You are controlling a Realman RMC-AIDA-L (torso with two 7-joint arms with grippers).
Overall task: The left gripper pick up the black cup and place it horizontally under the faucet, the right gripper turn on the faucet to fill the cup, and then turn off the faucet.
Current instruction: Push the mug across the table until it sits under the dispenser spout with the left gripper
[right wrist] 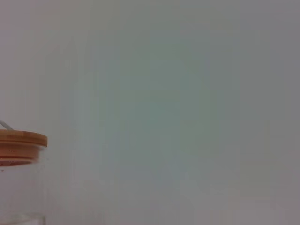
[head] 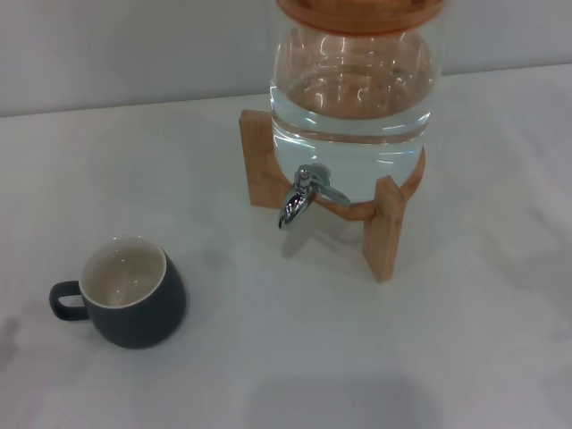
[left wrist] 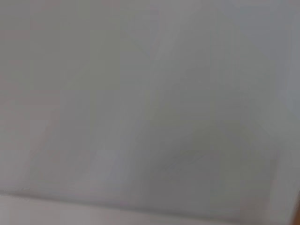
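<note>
Black cup [head: 130,302] upright, empty; glass dispenser [head: 353,94] holding water.

White table [head: 357,357] bears glass dispenser [head: 353,89] on wooden stand [head: 384,237].

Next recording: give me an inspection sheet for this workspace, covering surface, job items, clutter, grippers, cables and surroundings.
Surface: white table, bare apart from the job's things.
Black cup: upright, appears empty, cream inside, handle toward the robot's left; stands to the robot's left of the dispenser and nearer the robot, not under the spout.
Faucet: chrome, on the glass dispenser; no water seen running and nothing under the spout.
Dispenser: partly filled with water, on a wooden stand, wooden lid on.
Clutter: nothing seen.
Grippers: neither left nor right in any view.
Cables: nothing seen.
Surroundings: plain pale wall behind the table.
</note>
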